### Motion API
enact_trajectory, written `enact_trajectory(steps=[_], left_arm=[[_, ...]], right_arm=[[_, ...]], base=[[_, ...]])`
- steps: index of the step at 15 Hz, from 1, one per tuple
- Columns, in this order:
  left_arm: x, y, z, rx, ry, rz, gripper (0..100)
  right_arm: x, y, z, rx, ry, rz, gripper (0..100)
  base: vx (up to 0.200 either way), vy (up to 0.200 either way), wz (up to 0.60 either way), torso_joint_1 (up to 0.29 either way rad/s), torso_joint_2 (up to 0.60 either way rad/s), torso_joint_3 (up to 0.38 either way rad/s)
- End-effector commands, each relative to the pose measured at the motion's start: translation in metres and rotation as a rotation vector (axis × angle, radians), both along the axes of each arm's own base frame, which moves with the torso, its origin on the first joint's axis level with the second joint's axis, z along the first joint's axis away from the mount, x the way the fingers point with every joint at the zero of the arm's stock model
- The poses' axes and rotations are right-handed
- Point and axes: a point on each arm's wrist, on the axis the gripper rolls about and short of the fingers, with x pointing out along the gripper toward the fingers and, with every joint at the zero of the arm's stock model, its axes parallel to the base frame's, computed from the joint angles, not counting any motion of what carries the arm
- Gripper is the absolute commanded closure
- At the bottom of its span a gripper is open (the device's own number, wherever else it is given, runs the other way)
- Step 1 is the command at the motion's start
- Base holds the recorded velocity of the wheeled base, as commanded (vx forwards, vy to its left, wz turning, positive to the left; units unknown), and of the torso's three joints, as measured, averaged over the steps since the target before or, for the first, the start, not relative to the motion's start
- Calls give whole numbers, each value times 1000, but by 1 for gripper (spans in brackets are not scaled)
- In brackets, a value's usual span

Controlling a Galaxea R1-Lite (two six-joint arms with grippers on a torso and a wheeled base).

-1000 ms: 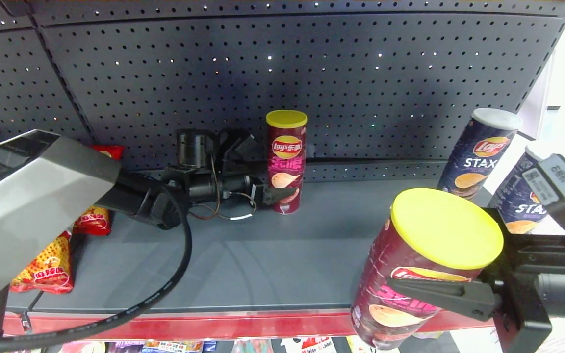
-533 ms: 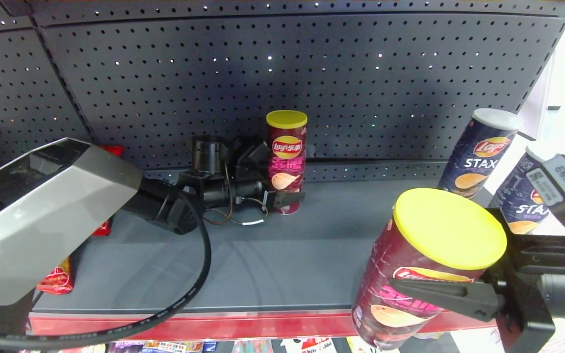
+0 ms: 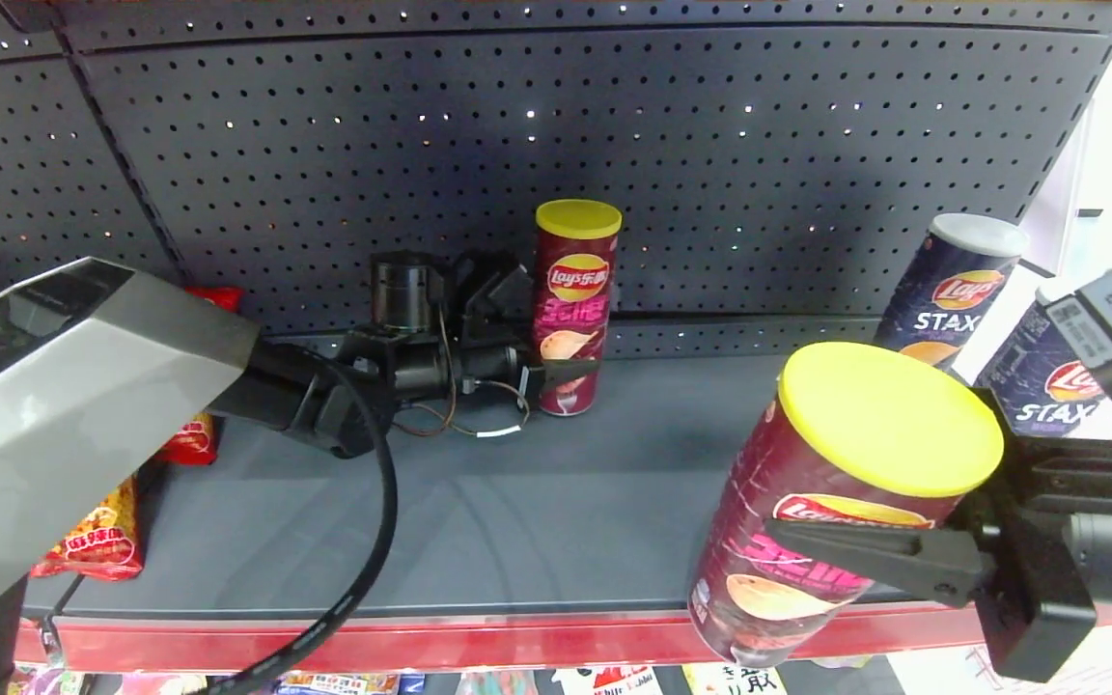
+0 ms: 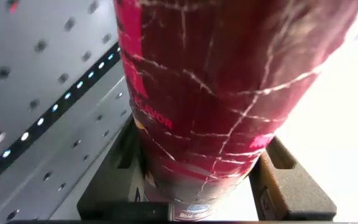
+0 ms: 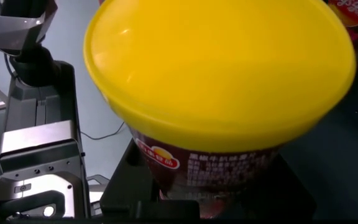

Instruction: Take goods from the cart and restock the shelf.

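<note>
- The left gripper (image 3: 570, 372) is clamped on the lower part of a tall red cylindrical cardboard chip can with a yellow plastic lid (image 3: 575, 299), one finger on each side of the body.
- This can is upright, deep on the grey metal shelf board (image 3: 537, 521) and near the dark perforated back wall (image 3: 517, 125). I cannot tell if its base touches the board or hangs just above it.
- The right gripper (image 3: 846, 555) grasps a second red chip can (image 3: 889, 420) of the same kind, slightly tilted, over the red front edge of the shelf.
- Two blue chip cans (image 3: 942, 290) lean at the right end of the shelf, and some orange and red snack bags (image 3: 93, 541) lie at the left end.
- I judge the cans to be light, with a thin wall that is stiff in normal use but can dent under a strong squeeze.
- The printed surface looks glossy, so it may slide between the fingers if the grip is too soft.
- The best place to hold is the body, at the middle or lower part. The lid is a poor place, because it may come off.
- The can is tall and narrow, so it may tip over if it is let go while it is not vertical.
</note>
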Motion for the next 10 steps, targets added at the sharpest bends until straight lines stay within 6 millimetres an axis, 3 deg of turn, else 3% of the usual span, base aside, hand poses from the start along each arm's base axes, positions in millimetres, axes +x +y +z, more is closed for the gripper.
enact_trajectory(steps=[1,2,3,5,8,10], left_arm=[[-38,-1,19,2,1,-42,100],[-50,-1,19,10,15,-51,100],[-80,-1,18,36,48,-63,100],[-117,8,18,64,76,-58,100],[-141,23,28,65,67,-25,100],[-152,27,23,77,87,-24,100]], right_arm=[[3,3,0,-3,1,-1,100],[4,4,0,-4,3,-1,100],[5,5,0,-5,4,-1,100],[7,6,0,-7,6,0,100],[7,6,1,-6,5,2,100],[6,6,1,-4,2,1,100]], base=[[0,0,0,0,0,0],[0,0,0,0,0,0],[0,0,0,0,0,0],[0,0,0,0,0,0],[0,0,0,0,0,0],[0,0,0,0,0,0]])
